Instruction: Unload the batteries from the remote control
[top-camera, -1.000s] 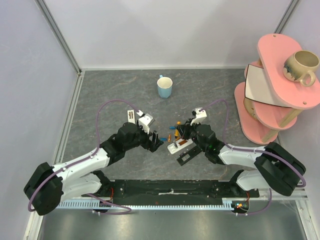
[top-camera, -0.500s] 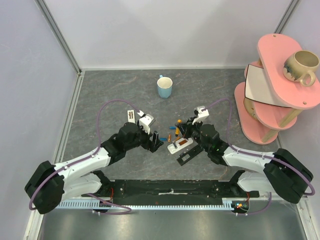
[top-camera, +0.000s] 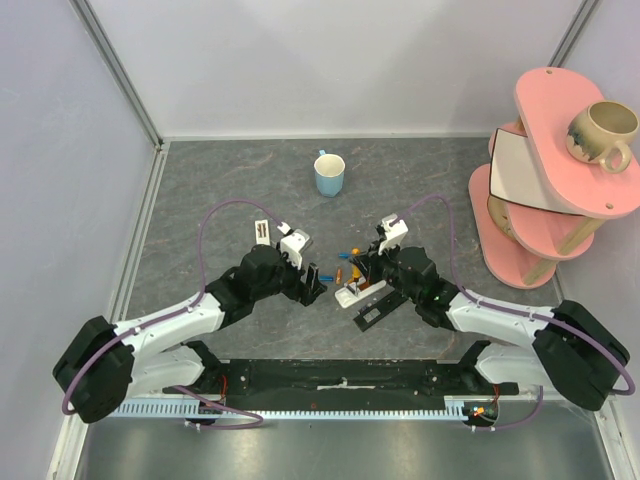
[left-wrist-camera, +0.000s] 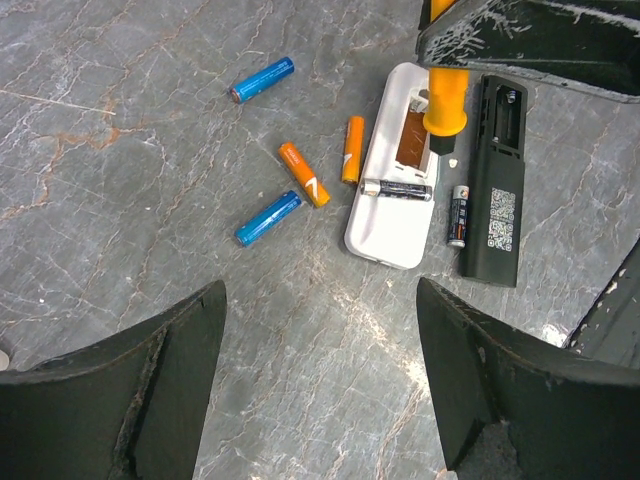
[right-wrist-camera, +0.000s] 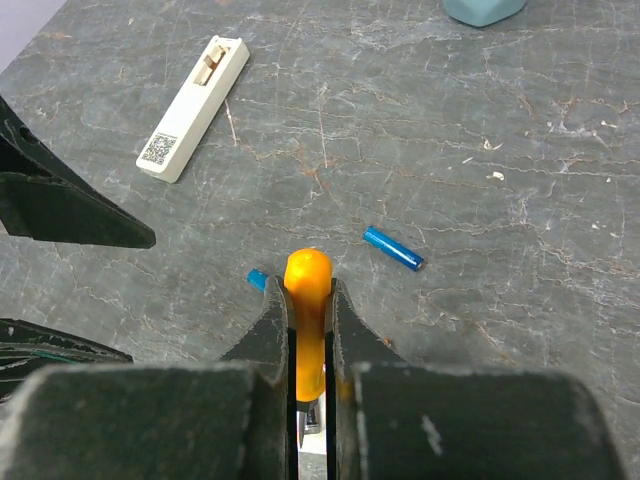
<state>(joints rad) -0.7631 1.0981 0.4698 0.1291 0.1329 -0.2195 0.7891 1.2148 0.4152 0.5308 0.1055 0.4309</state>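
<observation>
Pinches an orange screwdriver (left-wrist-camera: 445, 95) in the right gripper (right-wrist-camera: 308, 300), tip down over the open white remote (left-wrist-camera: 385, 220). Hangs the left gripper (left-wrist-camera: 320, 290) spread wide at the remote's 7 o'clock in the left wrist view, loose blue and orange batteries (left-wrist-camera: 303, 174) lying at its 9 o'clock.

Orange screwdriver (right-wrist-camera: 306, 300): lower end was hidden between the right fingers (right-wrist-camera: 268, 335).
Blue battery (right-wrist-camera: 258, 279): was mostly hidden behind those fingers.
Mug (right-wrist-camera: 485, 10): was cut off by the top edge, right wrist view.
Left fingers (left-wrist-camera: 150, 390): were cut off by the bottom edge.
Batteries (top-camera: 350, 262): were too small to count from above.
</observation>
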